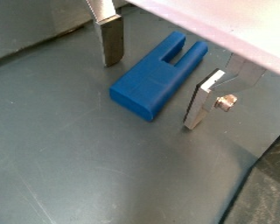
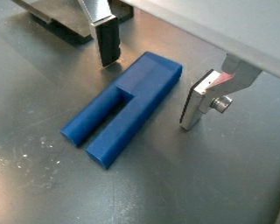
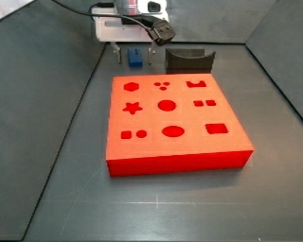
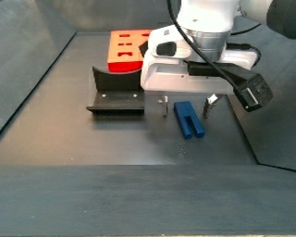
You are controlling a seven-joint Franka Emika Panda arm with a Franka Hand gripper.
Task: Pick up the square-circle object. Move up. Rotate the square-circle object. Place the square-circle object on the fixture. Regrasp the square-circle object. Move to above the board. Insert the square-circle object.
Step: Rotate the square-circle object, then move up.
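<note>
The square-circle object [image 1: 154,83] is a blue peg with two prongs, lying flat on the dark floor [image 2: 119,109]. My gripper [image 1: 153,92] is open and lowered around it, one silver finger [image 2: 108,48] on each side, neither touching it. In a side view the peg [image 4: 188,120] lies just right of the fixture [image 4: 116,93], a dark bracket on a base plate, with the gripper [image 4: 189,108] directly over it. The red board [image 3: 173,118] with its shaped holes lies in front of the peg [image 3: 137,57] and the fixture [image 3: 189,60].
Grey walls enclose the floor, and one wall [image 3: 65,57] runs close beside the peg. The white gripper body [image 4: 194,69] and arm hang above the peg. A corner of the fixture [image 2: 55,24] shows beside one finger.
</note>
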